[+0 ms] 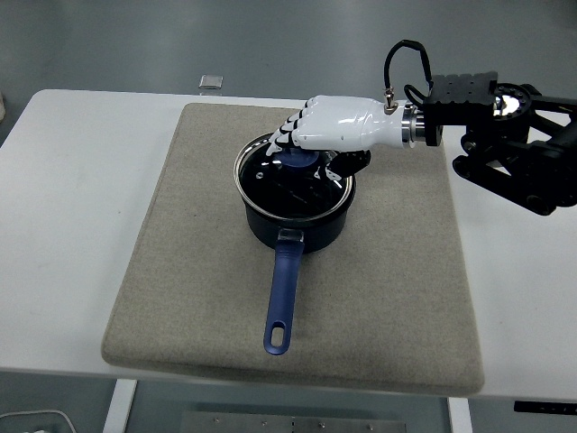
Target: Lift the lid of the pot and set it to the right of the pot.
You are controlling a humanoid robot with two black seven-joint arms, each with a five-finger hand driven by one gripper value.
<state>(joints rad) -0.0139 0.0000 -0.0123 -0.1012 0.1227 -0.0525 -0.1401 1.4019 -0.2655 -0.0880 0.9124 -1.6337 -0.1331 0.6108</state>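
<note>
Dark blue pot [297, 212] sits near the middle of a beige felt mat [180, 271] on the white table [72, 198], its long blue handle [283, 293] pointing toward the near edge, hang-hole at the tip. Glass lid [290, 179] with a metal rim is on top of the pot, appears tilted, left edge riding slightly past the pot wall; can't tell whether it is fully clear of the rim. Blue knob [301, 160] at lid centre. Right hand [335, 129], white shell with black joints, comes in from the right and is directly over the lid, fingers [287, 135] curled down around the knob, thumb tucked underneath on the near side: grasping the lid by the knob. Black forearm and wrist block trail off to the right edge, above bare table, cable looped over the wrist. Small grey square object [211, 82] lies off the table, just beyond its far edge.
</note>
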